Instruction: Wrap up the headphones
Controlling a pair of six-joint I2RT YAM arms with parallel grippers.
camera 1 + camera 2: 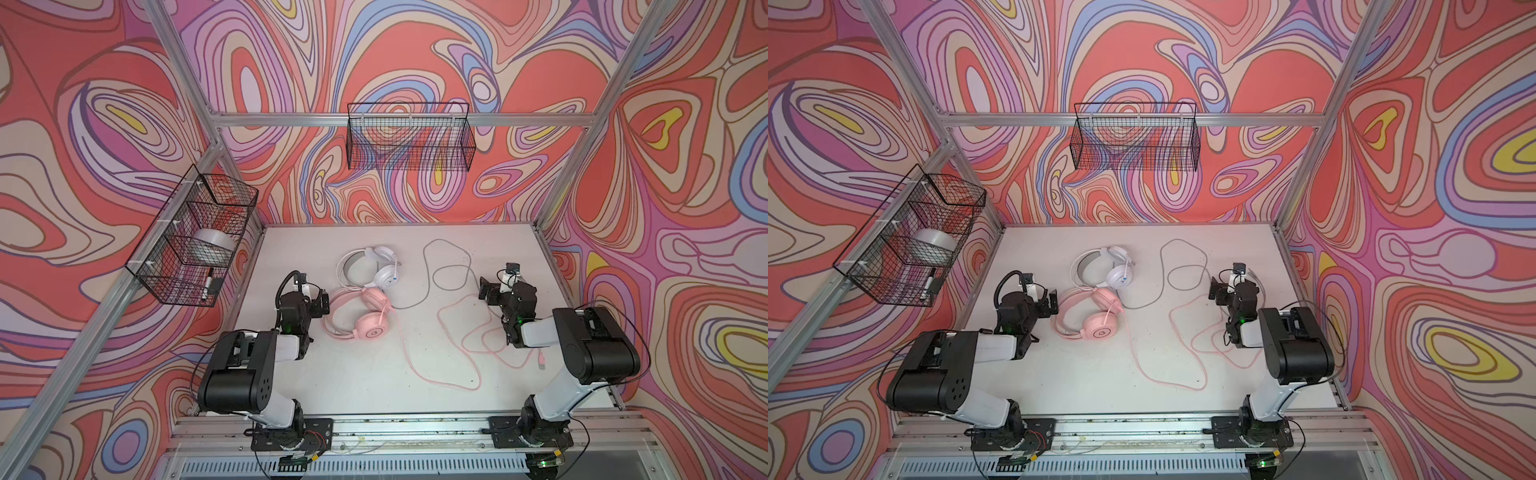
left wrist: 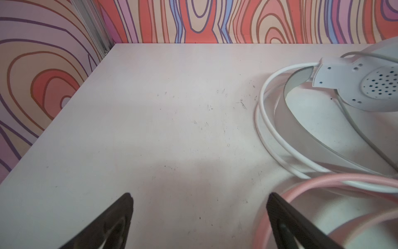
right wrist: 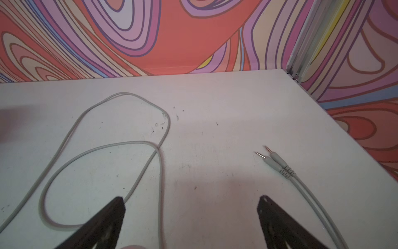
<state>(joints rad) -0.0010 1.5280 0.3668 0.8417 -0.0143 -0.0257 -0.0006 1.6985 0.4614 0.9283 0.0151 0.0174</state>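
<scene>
Pink plastic over-ear headset [image 1: 371,328], white plastic over-ear headset [image 1: 384,276]: mid white table [image 1: 332,382], side by side; judged light, rigid | pink cable [image 1: 461,388], grey cable [image 3: 133,141]: sprawled loose, limp; best pinched near plugs | left gripper [image 2: 200,196], right gripper [image 3: 191,198]: spread wide, empty.

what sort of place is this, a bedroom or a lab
Most likely a robot test cell, not a home: the left arm and right arm bolted to a rail along the white table, an aluminium frame holding printed swirl-pattern walls, a wire basket hung on it.

Arms [image 1: 286,347] white, black joints [image 1: 232,386], black cables [image 1: 277,297], green lights [image 1: 287,331]; fingers [image 2: 112,226] seemingly black.
</scene>
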